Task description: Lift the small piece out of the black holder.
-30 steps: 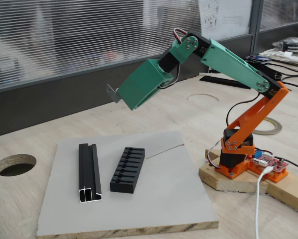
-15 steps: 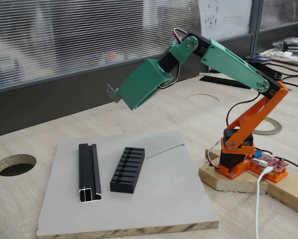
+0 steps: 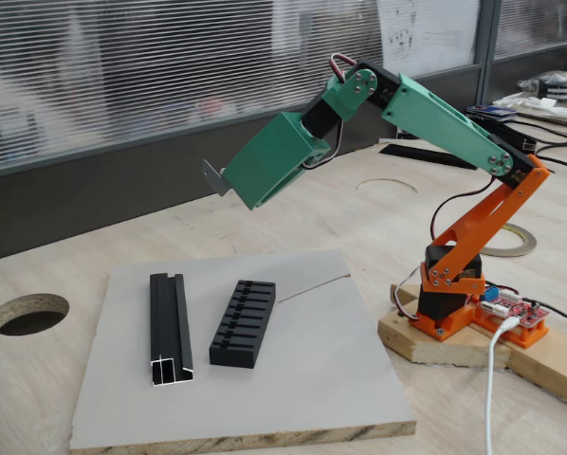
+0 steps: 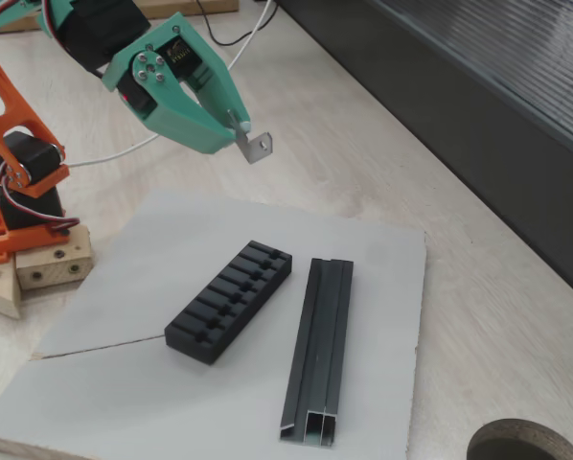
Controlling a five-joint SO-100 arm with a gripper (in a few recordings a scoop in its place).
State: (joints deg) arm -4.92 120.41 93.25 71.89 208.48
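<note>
Grey bent metal bracket (image 4: 259, 146) is pinched in the closed green two-finger gripper (image 4: 237, 127), held well above the slotted flat black holder block (image 4: 230, 299); extraction looks done, only a steady hold is called for

A pale wooden table (image 3: 293, 213) carries a flat grey rectangular board (image 3: 302, 360) at lower centre; a wooden block (image 3: 435, 343) under the arm's base sits at right.

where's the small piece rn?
In both fixed views the small piece is pinched at the claw tip, held in the air above the black holder.
</note>
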